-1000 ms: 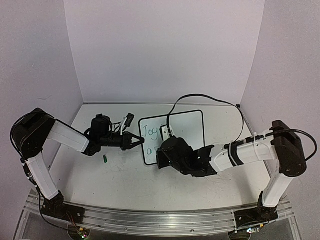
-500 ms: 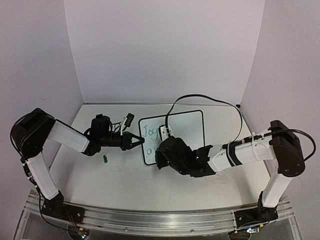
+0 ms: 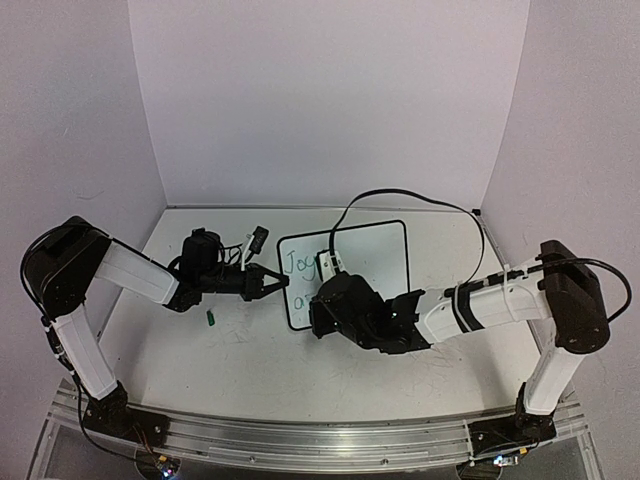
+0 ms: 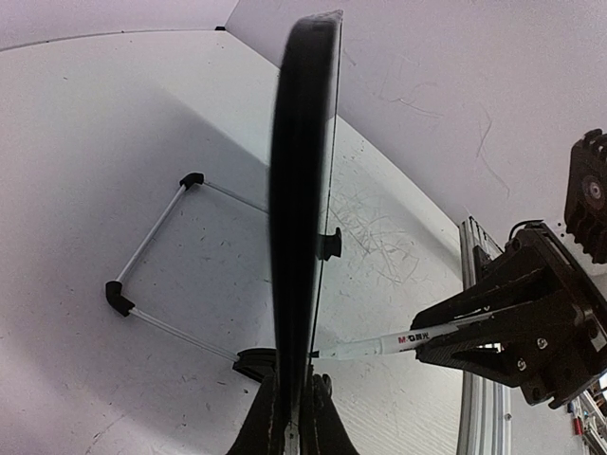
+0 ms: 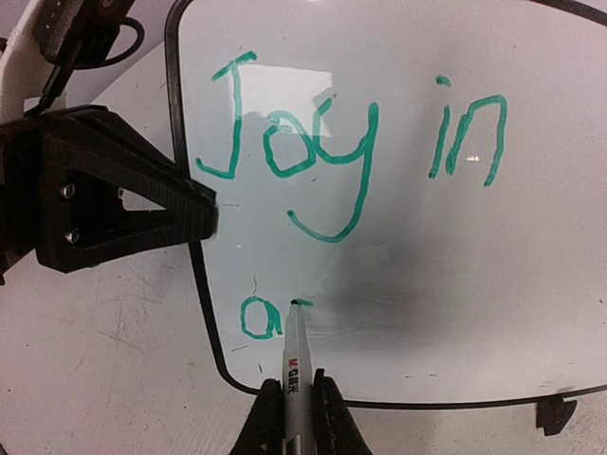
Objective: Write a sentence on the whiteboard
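The whiteboard (image 3: 372,248) lies mid-table; the left wrist view shows it edge-on (image 4: 303,171). My left gripper (image 3: 276,283) is shut on its left edge, also visible in the left wrist view (image 4: 296,393). The sentence (image 5: 332,152) in green reads "Joy in", with an "a" (image 5: 258,318) and a short stroke below. My right gripper (image 5: 294,389) is shut on a white marker (image 5: 294,346) whose tip touches the board just right of the "a". From above, the right gripper (image 3: 322,306) hangs over the board's lower left.
A small green marker cap (image 3: 211,318) lies on the table left of the board. A black cable (image 3: 420,200) arcs over the board's far side. The board's wire stand (image 4: 152,246) sticks out behind it. Walls enclose three sides.
The right wrist has crept slightly left over the board's lower left. The left arm and the board have stayed put.
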Robot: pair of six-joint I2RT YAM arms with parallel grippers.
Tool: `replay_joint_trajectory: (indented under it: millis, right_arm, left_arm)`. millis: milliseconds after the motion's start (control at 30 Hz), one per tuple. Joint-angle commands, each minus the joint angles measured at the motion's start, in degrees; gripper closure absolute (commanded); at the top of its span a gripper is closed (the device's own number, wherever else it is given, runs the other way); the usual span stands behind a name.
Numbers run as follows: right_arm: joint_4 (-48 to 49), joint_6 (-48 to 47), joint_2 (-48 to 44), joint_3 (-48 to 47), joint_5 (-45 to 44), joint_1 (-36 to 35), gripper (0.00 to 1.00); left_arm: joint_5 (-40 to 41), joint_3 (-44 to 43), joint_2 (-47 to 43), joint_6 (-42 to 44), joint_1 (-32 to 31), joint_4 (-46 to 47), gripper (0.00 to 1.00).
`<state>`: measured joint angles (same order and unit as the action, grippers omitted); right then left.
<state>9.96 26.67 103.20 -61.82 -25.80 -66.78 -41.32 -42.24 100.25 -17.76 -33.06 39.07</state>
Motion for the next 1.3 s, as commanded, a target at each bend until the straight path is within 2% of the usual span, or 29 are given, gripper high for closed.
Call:
replay_joint_trajectory:
  millis: [0, 833, 1267]
  right_arm:
    - [0.3, 0.8, 1.3, -0.4, 0.2, -0.2, 1.00]
    - [-0.5, 3.3, 1.5, 2.0, 0.8, -0.9, 1.00]
    - [-1.0, 2.2, -0.2, 0.5, -4.8, -0.9, 1.00]
  left_arm:
    - [-0.5, -0.9, -0.9, 1.4, -0.5, 0.8, 1.00]
    - [-0.5, -1.0, -1.1, 1.4, -0.5, 0.7, 1.00]
    - [-0.5, -0.9, -1.0, 1.4, -0.6, 0.6, 1.00]
